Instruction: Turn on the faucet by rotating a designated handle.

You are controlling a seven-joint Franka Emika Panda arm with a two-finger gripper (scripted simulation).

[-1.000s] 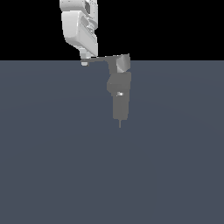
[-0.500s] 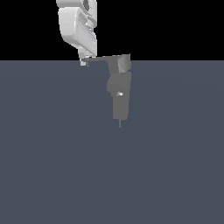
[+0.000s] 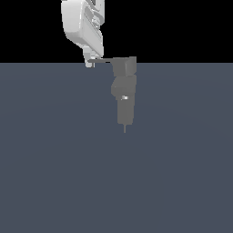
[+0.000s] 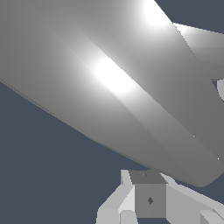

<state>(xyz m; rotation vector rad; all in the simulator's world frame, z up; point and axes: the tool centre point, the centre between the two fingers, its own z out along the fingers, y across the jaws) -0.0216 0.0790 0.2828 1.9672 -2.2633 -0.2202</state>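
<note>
My gripper (image 3: 91, 63) hangs at the exterior view's left, its tip at the free end of the handle (image 3: 103, 60); whether it is open or clamped I cannot tell. The handle runs rightward to the top block of the faucet (image 3: 124, 91), which stands upright mid-scene.

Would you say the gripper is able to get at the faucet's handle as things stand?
Probably yes: the gripper sits at the free tip of the handle, apart from the faucet, with nothing between. Actual contact cannot be told.
</note>
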